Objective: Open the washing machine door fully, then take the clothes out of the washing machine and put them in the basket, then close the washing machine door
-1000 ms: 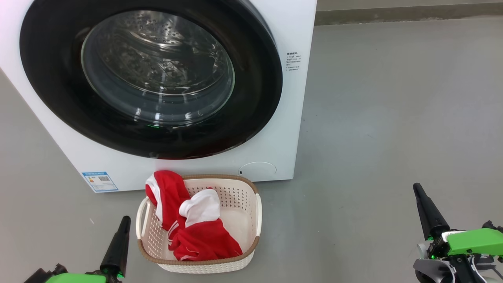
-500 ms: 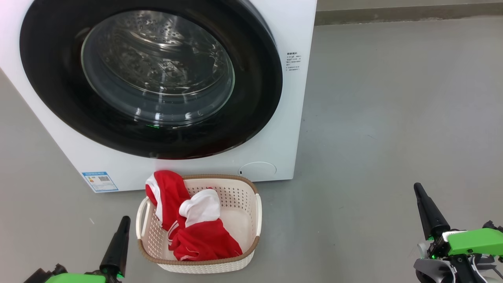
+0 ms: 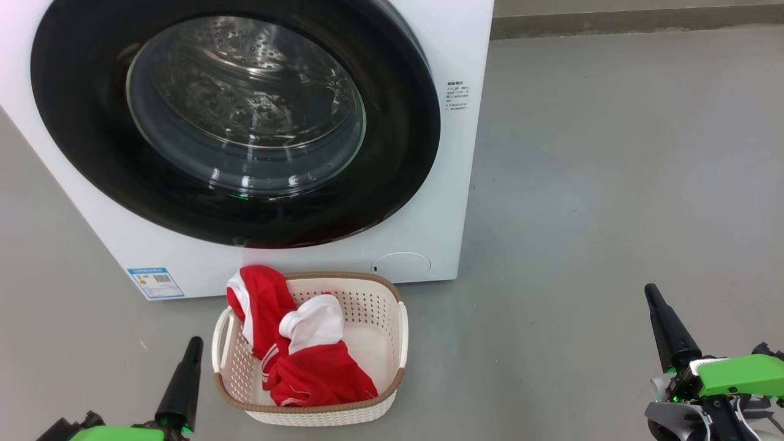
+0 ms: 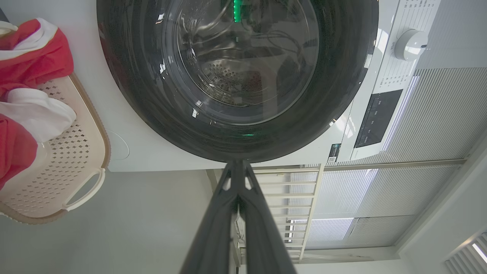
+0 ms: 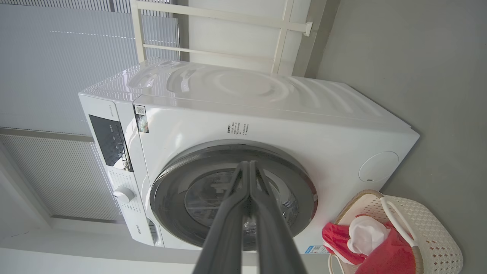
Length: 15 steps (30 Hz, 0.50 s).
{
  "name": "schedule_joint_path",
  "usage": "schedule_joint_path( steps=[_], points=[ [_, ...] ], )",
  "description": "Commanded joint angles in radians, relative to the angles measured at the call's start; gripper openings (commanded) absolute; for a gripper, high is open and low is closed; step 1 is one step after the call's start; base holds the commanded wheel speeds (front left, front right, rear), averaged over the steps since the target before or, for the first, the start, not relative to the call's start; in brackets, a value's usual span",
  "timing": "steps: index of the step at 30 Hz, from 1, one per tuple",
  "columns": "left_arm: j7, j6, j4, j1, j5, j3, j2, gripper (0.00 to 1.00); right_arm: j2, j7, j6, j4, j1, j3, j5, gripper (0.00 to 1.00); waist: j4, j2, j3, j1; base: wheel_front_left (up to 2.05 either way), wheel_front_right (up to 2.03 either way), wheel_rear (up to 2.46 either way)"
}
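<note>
The door (image 3: 245, 110) sits shut against the washer (image 3: 429, 233), and the steel drum shows through its glass. On the grey floor (image 3: 582, 184), just in front of the washer, stands the basket (image 3: 373, 306). The clothes (image 3: 318, 370) lie inside it, heaped toward its left and near side, with one red fold draped over the far left rim. The left pincer (image 3: 195, 344) is clenched on nothing, its fingers pressed together, low beside the basket's left wall and apart from it. The right pincer (image 3: 650, 294) is likewise clenched and empty, well off to the right over the floor. Both point toward the washer.
</note>
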Motion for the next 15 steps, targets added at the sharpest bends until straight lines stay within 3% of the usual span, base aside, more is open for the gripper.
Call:
schedule_joint_path(
  steps=[1,15],
  points=[
    [0.008,-0.007,-0.020,-0.040,-0.008,0.036,0.011,0.00,-0.008,0.005,0.000,-0.025,-0.042,0.017,-0.003,0.00,0.000,-0.0001,0.000,-0.0001,0.00,0.00,0.00],
    [0.009,-0.007,-0.020,-0.041,-0.006,0.038,0.010,0.00,-0.006,0.007,0.000,-0.024,-0.042,0.014,-0.005,0.00,0.000,-0.0001,0.000,-0.0001,0.00,0.00,0.00]
  ],
)
